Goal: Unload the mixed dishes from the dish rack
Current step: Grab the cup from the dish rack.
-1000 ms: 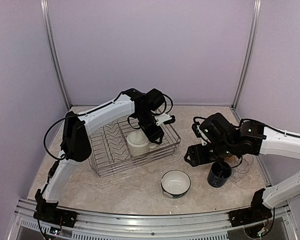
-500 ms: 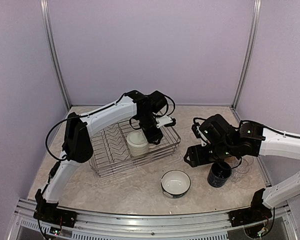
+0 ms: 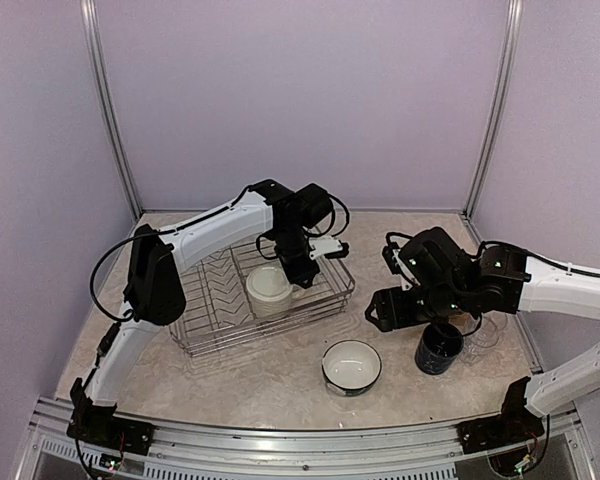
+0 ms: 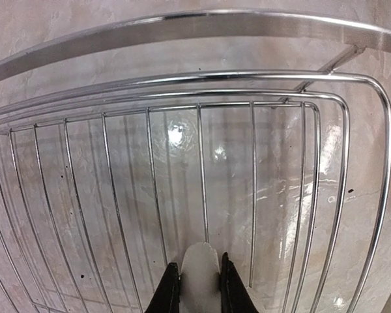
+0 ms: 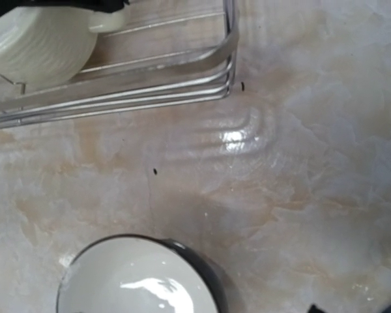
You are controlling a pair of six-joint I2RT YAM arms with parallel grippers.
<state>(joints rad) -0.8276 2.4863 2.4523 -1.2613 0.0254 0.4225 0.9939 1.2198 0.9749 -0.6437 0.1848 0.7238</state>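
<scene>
Beige marble tabletop (image 3: 265, 388), lilac walls (image 3: 300, 100), left gripper (image 3: 302, 268) clamping tight on cream mug (image 3: 267, 287) inside the dish rack (image 3: 208, 303), right gripper (image 3: 385, 312) hovering just right of the rack, can't tell how open.

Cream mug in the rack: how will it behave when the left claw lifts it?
The cream mug looks glazed ceramic: rigid, probably slippery, chip-prone against the dish rack wires. Pinched off-centre by the left claw, it will likely swing.

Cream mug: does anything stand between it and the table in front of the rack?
The left gripper is shut on the mug inside the rack. The rack's near wall stands between mug and table, so it must go up and over. The bowl sits off the right corner.
</scene>
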